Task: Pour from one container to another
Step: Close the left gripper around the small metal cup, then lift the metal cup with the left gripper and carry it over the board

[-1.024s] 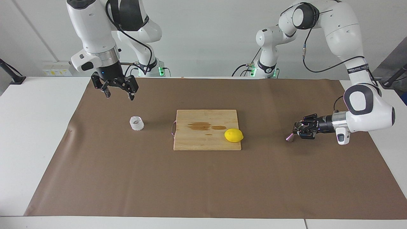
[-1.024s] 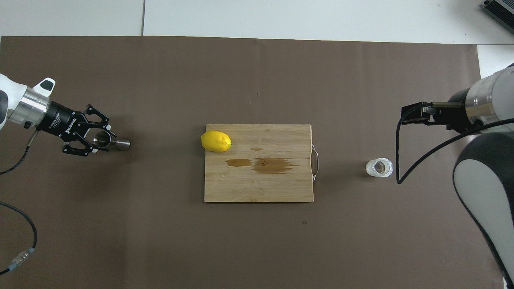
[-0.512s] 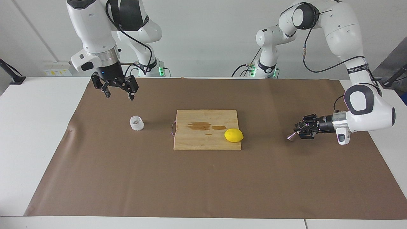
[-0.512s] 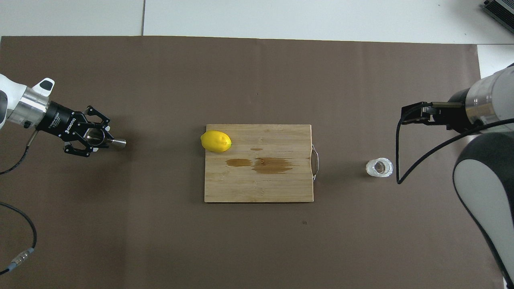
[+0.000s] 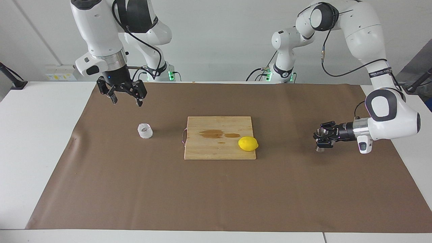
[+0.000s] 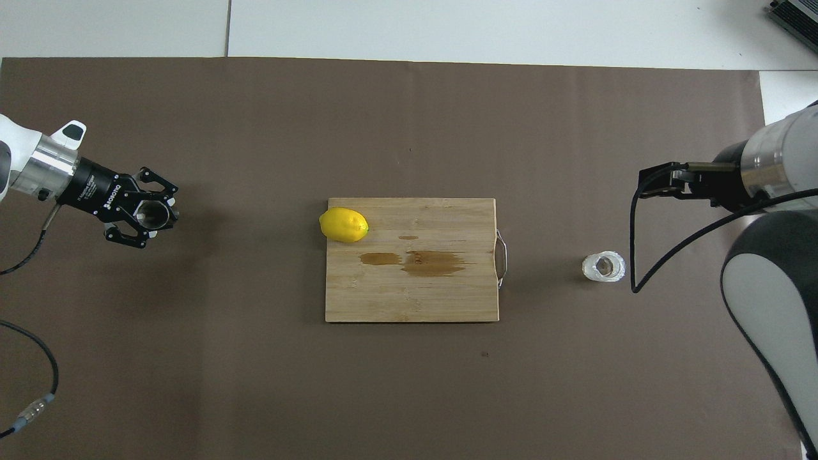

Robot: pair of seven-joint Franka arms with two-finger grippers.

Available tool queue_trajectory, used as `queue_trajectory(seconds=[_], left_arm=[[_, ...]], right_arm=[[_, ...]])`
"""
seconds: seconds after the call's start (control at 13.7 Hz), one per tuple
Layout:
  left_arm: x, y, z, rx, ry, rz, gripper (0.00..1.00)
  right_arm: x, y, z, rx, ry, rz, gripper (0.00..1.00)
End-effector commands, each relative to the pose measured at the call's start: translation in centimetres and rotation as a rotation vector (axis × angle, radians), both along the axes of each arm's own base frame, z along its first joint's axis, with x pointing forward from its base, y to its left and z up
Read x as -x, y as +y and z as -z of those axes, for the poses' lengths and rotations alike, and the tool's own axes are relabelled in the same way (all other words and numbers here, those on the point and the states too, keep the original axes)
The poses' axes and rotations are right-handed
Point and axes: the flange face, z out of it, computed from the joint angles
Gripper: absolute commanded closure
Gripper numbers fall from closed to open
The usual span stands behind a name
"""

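The left gripper (image 5: 320, 139) has clamped onto the steel jigger (image 6: 153, 214) near its end of the mat, while the right gripper (image 5: 125, 98) hangs wide open off to one side of the untouched white cup (image 5: 145, 131), so all pouring remains.

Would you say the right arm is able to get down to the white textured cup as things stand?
Probably yes. The right gripper hangs open above the brown paper, a little farther from the robots than the white cup. The cup stands alone, well apart from the cutting board, and nothing lies between gripper and cup.
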Motion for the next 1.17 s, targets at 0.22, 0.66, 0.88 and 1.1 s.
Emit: queue_trajectory(seconds=[0.22, 0.66, 0.88, 1.1], left_arm=[[0.0, -1.7, -1.9, -0.011, 0.043, -0.029, 1.00], [0.3, -10.7, -5.5, 0.133, 0.232, -0.105, 1.00], [0.8, -15.2, -7.2, 0.205, 0.233, -0.066, 1.00], [1.6, -20.5, -7.9, 0.304, 0.254, -0.015, 1.00]], right_arm=[[0.4, -0.3, 0.0, -0.025, 0.011, -0.011, 0.00], [0.4, -0.3, 0.0, -0.025, 0.010, -0.011, 0.00], [0.4, -0.3, 0.1, -0.025, 0.013, -0.010, 0.00], [0.4, -0.3, 0.1, -0.025, 0.013, -0.010, 0.00]])
